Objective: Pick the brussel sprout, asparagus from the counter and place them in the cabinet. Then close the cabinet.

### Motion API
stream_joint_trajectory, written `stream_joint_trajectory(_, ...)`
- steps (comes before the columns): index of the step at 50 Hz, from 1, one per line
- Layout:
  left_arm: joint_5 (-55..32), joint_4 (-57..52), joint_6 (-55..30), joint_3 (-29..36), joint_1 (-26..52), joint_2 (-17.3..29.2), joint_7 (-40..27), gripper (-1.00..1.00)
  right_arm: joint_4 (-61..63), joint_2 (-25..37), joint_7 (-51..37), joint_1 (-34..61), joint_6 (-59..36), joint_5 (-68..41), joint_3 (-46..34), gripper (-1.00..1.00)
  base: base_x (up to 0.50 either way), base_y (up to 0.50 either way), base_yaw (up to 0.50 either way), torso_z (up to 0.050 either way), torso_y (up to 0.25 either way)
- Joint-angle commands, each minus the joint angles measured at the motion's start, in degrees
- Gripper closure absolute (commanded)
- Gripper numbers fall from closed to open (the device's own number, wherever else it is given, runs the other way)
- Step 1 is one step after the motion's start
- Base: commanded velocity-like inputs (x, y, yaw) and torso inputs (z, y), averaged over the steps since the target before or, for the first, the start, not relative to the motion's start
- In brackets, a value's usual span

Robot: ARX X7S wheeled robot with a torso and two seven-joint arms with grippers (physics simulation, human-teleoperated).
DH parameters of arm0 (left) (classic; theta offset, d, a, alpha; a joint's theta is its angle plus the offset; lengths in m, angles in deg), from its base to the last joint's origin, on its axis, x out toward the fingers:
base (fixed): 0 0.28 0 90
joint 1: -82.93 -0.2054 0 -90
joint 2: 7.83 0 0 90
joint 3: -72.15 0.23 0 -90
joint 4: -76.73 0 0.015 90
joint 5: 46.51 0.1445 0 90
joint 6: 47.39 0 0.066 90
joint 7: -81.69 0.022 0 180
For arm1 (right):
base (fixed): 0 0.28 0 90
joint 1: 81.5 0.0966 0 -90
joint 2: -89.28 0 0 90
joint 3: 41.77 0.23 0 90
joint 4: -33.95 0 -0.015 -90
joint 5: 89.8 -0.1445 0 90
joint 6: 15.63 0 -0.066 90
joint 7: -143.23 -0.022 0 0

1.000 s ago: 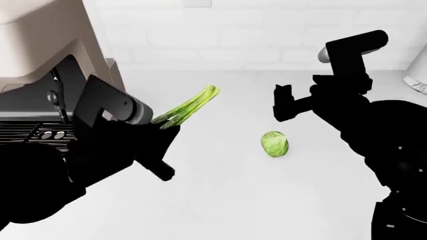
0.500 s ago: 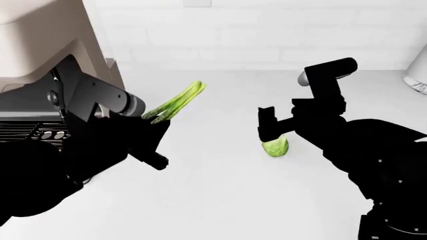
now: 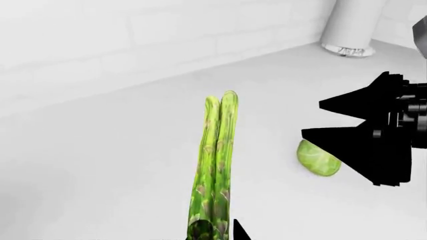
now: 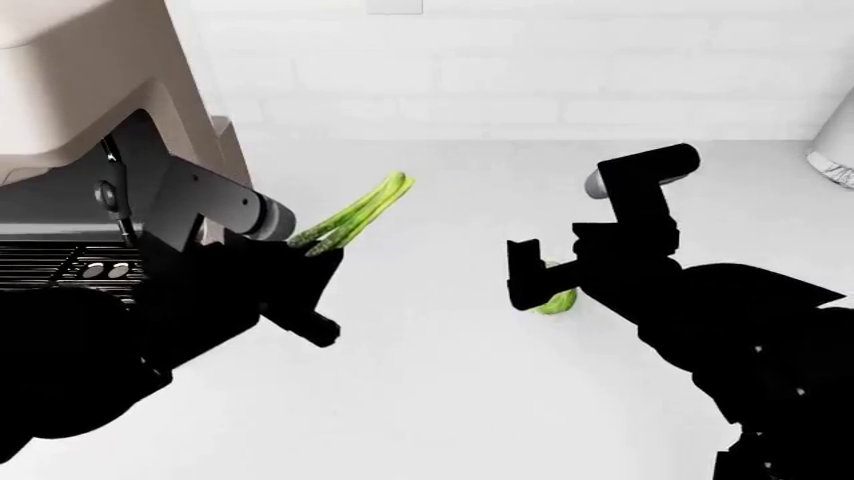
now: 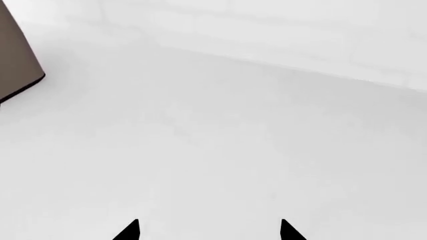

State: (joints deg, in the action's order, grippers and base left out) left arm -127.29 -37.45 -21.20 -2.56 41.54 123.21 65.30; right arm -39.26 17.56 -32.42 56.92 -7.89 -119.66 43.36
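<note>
the left gripper (image 4: 320, 262) is clamped on the bud end of the asparagus (image 4: 355, 215), holding the bunch off the counter (image 4: 441, 400) so the pale cut ends point up and away toward the white brick wall (image 4: 534, 70); in the left wrist view the spears (image 3: 215, 170) run out from between the fingers, whose tips are mostly cut off by the frame edge. the right gripper (image 4: 531, 280) has its jaws spread apart and sits low over the brussel sprout (image 4: 558, 300), which rests on the counter and shows only as a green sliver under the black fingers in the head view. from the left wrist the sprout (image 3: 318, 158) lies just beside the dark fingers (image 3: 360, 145), and whether they touch it cannot be told. the right wrist view shows only bare counter, two finger tips (image 5: 130, 231) and a brown corner (image 5: 17, 60).
</note>
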Motion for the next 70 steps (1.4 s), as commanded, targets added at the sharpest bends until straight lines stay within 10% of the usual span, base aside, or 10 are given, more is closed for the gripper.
stream_joint_trajectory(1,0.27,0.20,0.36,0.50,-0.29,-0.16,0.14,1.00,1.18,0.28,-0.60,-2.34,-0.39,-0.71,0.54,-1.00,0.00,0.00,0.00,0.000,0.000)
stream_joint_trajectory(53,0.23,0.72,1.36,1.85,-0.85,-0.15,0.17,1.00,-2.70,3.59,-1.42,-8.02,3.88,0.43,-4.94,-1.00,0.00,0.00,0.00,0.000,0.000)
stream_joint_trajectory(54,0.25,0.73,1.40,1.89,-0.89,-0.17,0.17,1.00,-2.60,3.63,-1.47,-8.11,3.85,0.38,-4.85,1.00,0.00,0.00,0.00,0.000,0.000)
stream_joint_trajectory(70,-0.15,0.30,2.29,1.35,-1.58,0.30,-0.14,1.00,2.72,3.76,-2.48,-9.09,5.44,-0.91,-1.10,1.00,0.00,0.00,0.00,0.000,0.000)
